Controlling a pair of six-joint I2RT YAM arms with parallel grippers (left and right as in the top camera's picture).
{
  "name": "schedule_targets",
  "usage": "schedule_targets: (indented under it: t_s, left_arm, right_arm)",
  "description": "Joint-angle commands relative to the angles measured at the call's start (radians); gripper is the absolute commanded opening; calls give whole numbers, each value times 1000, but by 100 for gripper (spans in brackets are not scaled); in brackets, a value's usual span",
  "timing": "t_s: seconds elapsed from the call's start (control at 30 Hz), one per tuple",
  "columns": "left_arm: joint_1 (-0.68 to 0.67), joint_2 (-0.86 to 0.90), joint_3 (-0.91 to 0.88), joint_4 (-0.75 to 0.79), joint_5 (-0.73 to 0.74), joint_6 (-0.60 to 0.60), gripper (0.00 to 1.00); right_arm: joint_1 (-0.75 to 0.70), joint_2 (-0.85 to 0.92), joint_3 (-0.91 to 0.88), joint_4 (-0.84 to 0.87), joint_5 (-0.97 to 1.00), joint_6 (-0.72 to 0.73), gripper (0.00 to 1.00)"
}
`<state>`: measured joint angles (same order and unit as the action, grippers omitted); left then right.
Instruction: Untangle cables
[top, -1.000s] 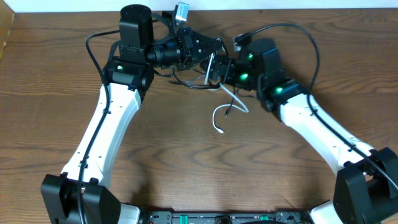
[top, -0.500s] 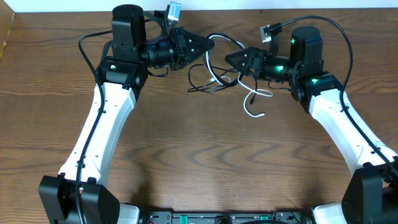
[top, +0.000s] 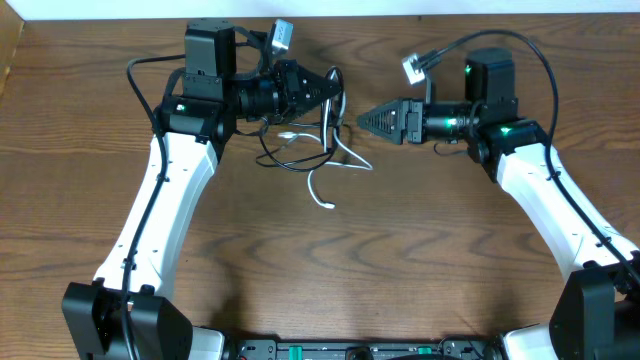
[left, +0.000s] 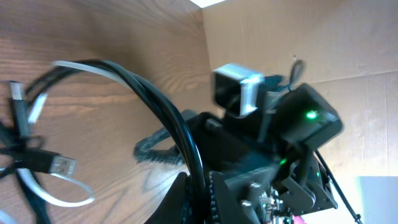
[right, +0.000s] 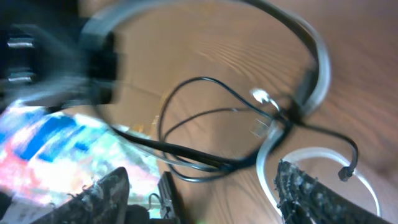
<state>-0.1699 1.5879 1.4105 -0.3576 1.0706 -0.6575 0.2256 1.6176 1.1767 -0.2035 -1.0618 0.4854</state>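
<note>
From overhead, the brown wood-grain table (top: 400, 260) lies under a pale wall strip (top: 480, 8) along its far edge. The left gripper (top: 328, 88) is clamped on the thin black cable (top: 268, 158), whose loops hang in the air below it, tangled with the thin white cable (top: 313, 188). The right gripper (top: 362, 120) points at them from just beside. The left wrist view shows the black cable running into the closed fingers, a silver plug (left: 62, 165) hanging above the wood and a tan board (left: 280, 37) behind. The right wrist view is blurred; its fingers (right: 106, 193) stand wide apart with nothing between, the tangle beyond them.
</note>
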Motion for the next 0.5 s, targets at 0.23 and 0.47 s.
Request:
schedule_targets:
  t_s: [0.23,0.47]
  left_arm:
    - [3,-19,13,3,-10,-17,8]
    - [-32,-19,13,3,-14,-17,7]
  right_arm:
    - [59,-8,-6,-144,411,58,37]
    - [162,-6,-6,-59,608,153,6]
